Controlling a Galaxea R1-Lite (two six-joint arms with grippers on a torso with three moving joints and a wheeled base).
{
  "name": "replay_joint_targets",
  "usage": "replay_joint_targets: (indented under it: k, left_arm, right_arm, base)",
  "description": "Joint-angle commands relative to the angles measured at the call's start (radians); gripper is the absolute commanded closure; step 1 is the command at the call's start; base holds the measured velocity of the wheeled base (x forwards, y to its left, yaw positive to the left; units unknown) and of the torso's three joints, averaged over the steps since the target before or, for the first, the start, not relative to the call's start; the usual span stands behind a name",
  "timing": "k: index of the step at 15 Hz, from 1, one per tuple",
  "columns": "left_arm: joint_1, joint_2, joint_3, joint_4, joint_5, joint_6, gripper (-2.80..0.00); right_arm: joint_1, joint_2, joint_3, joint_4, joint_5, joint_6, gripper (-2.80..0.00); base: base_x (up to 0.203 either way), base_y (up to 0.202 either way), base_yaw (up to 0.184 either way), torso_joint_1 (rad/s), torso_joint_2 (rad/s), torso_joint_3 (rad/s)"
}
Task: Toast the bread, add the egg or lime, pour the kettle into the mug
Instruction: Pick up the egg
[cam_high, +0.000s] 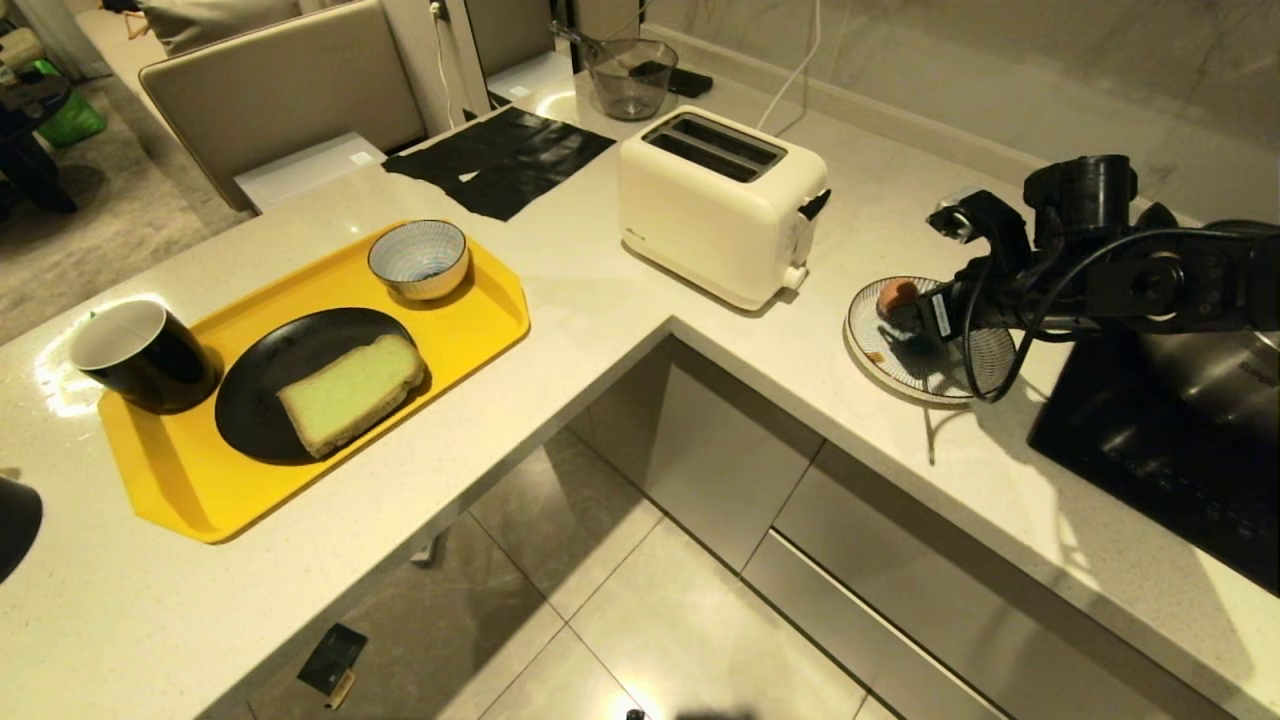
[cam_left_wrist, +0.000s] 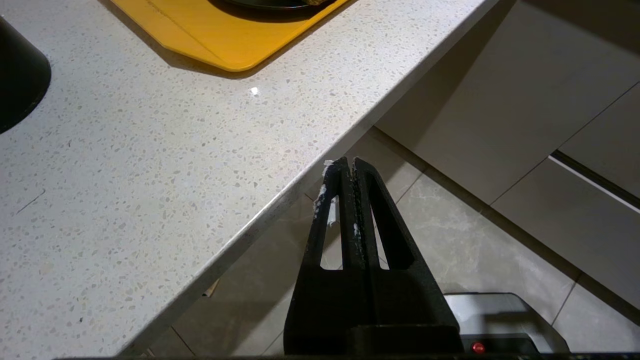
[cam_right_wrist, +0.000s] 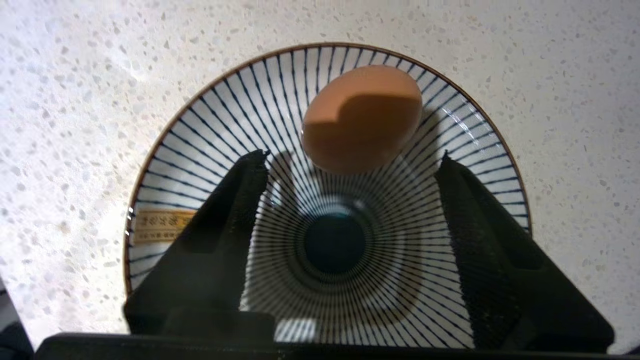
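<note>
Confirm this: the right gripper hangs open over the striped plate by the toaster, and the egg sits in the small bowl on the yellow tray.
Not quite. The egg lies on the striped plate, beneath the open right gripper, as the right wrist view shows. In the head view the small bowl on the yellow tray holds nothing. The rest stands.

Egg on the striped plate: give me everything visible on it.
The egg is smooth, light brown, matte and unbroken. It lies on its side on the blue-and-white striped plate, off the dark centre toward the rim. The open right gripper hovers above with nothing between its fingers; its shadow falls across the shell.
</note>
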Motion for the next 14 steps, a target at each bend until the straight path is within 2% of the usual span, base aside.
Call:
replay_joint_targets:
  k: [1,4,6,9,14]
  left_arm:
    - [0.000,0.001,0.000,-0.001,0.000,0.000,0.00]
    - [0.000,0.001,0.000,-0.001,0.001,0.000,0.00]
    - [0.002,0.001,0.000,-0.001,0.001,0.000,0.00]
    - [0.000,0.001,0.000,-0.001,0.001,0.000,0.00]
    - [0.000,0.001,0.000,-0.001,0.001,0.000,0.00]
  right_arm:
    - [0.014,0.023,-0.017,0.001,0.001,0.020,-2.80]
    - [0.019,0.054,-0.037,-0.012,-0.008,0.019,-2.80]
    - [0.019,0.076,-0.049,-0.066,-0.022,0.018,-2.80]
    - [0.019,0.104,-0.084,-0.090,-0.077,0.018,-2.80]
    - [0.017,0.110,-0.087,-0.090,-0.080,0.018,-2.80]
  base:
    - [0.000,0.000,0.000,0.000,0.00,0.000]
    - [0.000,0.000,0.000,0.000,0.00,0.000]
    - [0.000,0.000,0.000,0.000,0.00,0.000]
    - [0.000,0.000,0.000,0.000,0.00,0.000]
    - [0.000,0.000,0.000,0.000,0.00,0.000]
